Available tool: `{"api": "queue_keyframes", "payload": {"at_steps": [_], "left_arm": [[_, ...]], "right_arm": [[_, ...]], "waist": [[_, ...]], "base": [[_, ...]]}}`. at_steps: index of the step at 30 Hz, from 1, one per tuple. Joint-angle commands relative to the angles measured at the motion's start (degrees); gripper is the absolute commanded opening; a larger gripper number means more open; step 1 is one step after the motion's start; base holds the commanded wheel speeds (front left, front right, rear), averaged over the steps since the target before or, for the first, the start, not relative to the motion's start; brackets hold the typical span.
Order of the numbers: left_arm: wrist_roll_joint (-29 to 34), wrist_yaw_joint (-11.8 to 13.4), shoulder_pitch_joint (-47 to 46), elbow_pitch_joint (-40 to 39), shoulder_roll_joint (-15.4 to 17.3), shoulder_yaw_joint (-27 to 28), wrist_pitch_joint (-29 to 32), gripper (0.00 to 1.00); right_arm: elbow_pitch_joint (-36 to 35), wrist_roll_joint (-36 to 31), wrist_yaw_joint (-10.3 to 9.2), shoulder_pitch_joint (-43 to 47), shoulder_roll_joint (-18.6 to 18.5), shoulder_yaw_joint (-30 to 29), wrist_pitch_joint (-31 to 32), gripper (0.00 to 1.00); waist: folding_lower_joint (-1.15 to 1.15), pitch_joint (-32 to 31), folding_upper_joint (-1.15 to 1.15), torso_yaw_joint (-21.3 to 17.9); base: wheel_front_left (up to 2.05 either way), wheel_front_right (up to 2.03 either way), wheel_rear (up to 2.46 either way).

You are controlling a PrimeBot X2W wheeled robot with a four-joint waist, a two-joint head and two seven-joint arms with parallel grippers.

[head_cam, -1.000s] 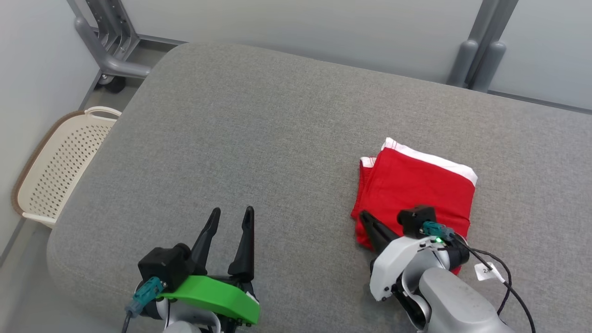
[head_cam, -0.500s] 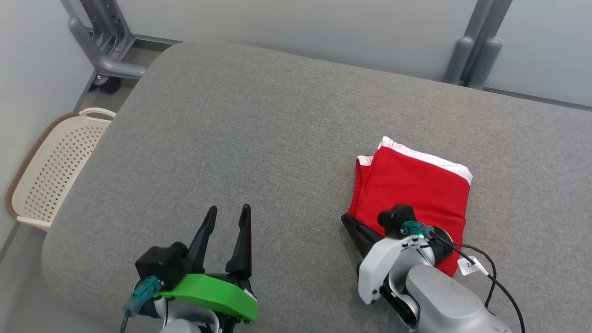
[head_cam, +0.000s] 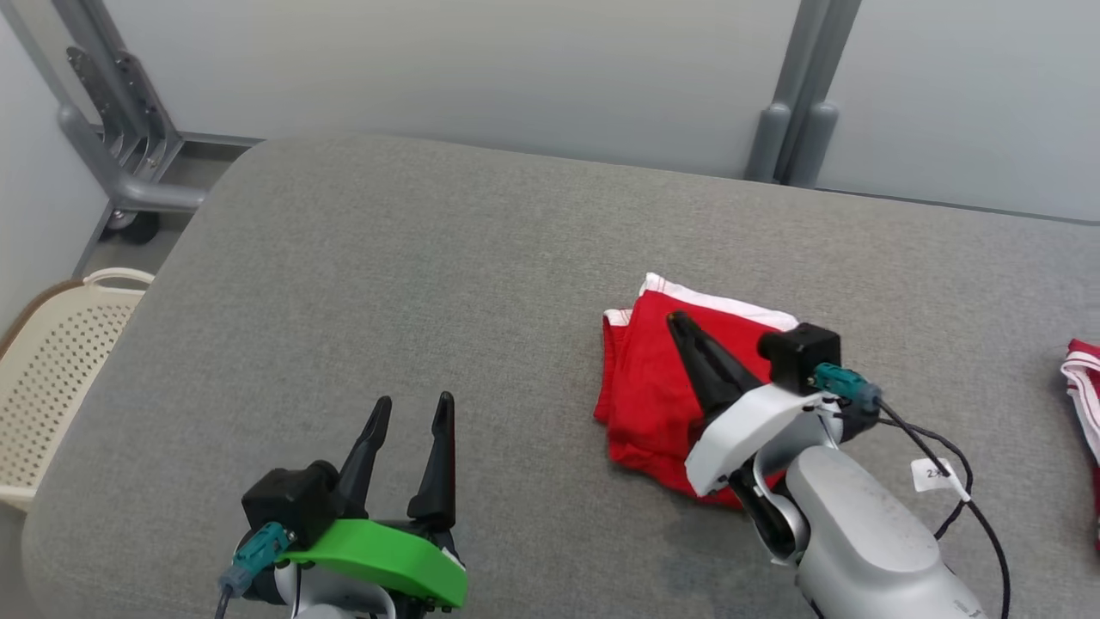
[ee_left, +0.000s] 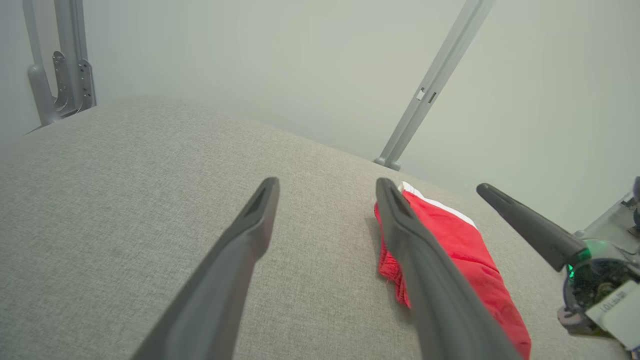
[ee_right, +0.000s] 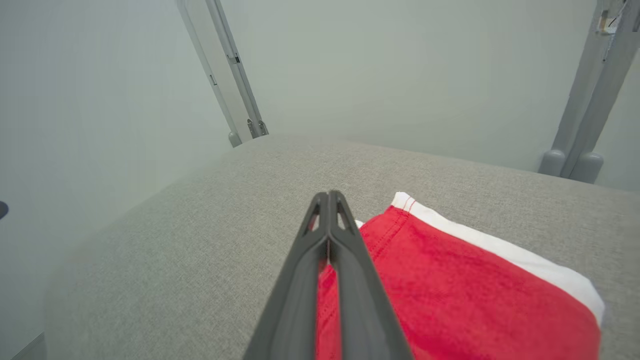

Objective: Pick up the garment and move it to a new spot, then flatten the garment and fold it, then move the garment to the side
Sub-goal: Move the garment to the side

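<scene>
Red garment (head_cam: 644,395) with a white band lies folded into a rough rectangle on the grey padded surface (head_cam: 430,258), right of centre and towards the near edge. Its white band faces the far wall.

Right claw (head_cam: 675,321) is closed, its two dark fingers pressed together with no cloth between them. It points over the garment's left half. In the left wrist view its tips stand raised above the cloth, not touching it.

Left claw (head_cam: 414,401) is open, fingers spread, over bare grey surface at the near left, well apart from the garment.

A cream perforated basket (head_cam: 51,361) sits on the floor beside the surface's left end. A second red-and-white cloth (head_cam: 1084,378) shows at the right edge, mostly cut off. Grey metal posts (head_cam: 795,129) stand against the far wall.
</scene>
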Motion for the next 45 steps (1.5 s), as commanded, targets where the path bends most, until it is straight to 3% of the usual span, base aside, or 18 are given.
{"api": "queue_keyframes", "payload": {"at_steps": [1,9,16,28,43,44,45], "left_arm": [[0.0,0.3,0.5,-0.2,0.3,0.2,0.1,1.00],[0.2,0.8,1.4,-0.9,0.9,0.0,0.2,1.00],[0.2,0.6,1.7,-0.9,0.8,-0.7,0.4,1.00],[0.2,0.2,1.0,-0.5,0.7,-1.4,0.6,1.00],[0.6,-0.3,-0.6,0.3,0.2,-1.6,0.1,1.00],[0.6,-0.4,-0.6,0.3,0.3,-1.6,0.0,1.00],[0.5,-0.4,-0.6,0.3,0.3,-1.5,0.0,1.00]], "right_arm": [[-1.0,-1.1,0.00,1.3,-0.4,-1.7,-0.2,1.00],[-4.1,-4.7,0.00,5.6,-1.6,-12.0,1.1,1.00],[-4.0,-4.9,0.00,8.8,-4.6,-16.8,10.5,1.00],[-0.6,4.9,0.00,7.3,-7.6,-18.3,25.5,1.00],[11.1,14.3,0.00,1.6,-6.1,-20.7,29.0,1.00],[11.6,15.0,0.00,1.4,-5.7,-20.7,29.0,0.98],[12.0,15.7,0.00,1.0,-5.5,-20.8,29.1,0.64]], "waist": [[0.00,-1.6,0.27,-2.2],[0.00,-2.6,0.27,-5.2],[0.00,-2.6,0.27,-5.1],[0.00,-1.0,0.27,-0.9],[0.00,1.9,0.27,5.0],[0.00,1.9,0.27,5.2],[0.00,2.0,0.27,5.2]], "base": [[0.00,0.00,0.00],[0.00,0.00,0.00],[0.00,0.00,0.00],[0.00,0.00,0.00],[0.00,0.00,0.00],[0.00,0.00,0.00],[0.00,0.00,0.00]]}}
